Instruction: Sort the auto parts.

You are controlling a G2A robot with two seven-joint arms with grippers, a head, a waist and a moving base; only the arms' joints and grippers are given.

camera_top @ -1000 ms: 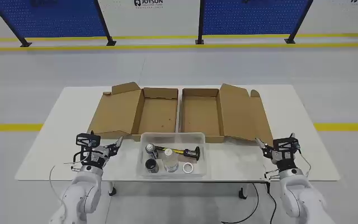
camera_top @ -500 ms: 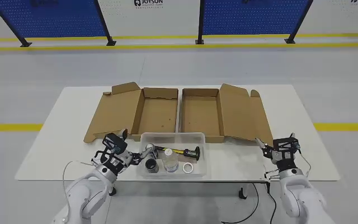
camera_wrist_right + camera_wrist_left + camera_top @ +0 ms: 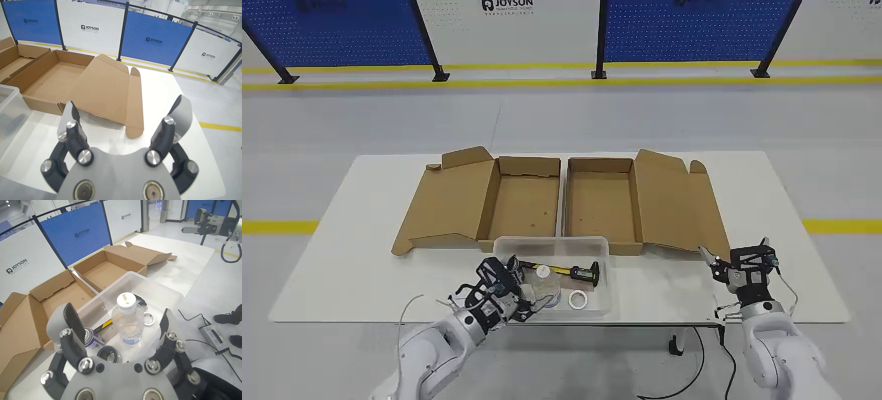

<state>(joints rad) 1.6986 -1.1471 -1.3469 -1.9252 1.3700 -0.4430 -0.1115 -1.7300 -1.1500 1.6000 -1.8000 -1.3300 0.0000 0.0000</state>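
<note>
**Left gripper reaches the bin**

Top view: my left gripper has swung in from well left of the bin to its bottle. My right gripper waits right of the bin.
Left wrist view: jaws wide, empty, flanking the bottle, so I judge the grasp is next.
Right wrist view: jaws wide, empty.

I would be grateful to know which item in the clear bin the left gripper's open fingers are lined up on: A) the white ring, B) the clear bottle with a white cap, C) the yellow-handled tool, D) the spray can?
B: in the left wrist view the clear bottle stands upright in the bin, centred ahead of the open left gripper.
</note>
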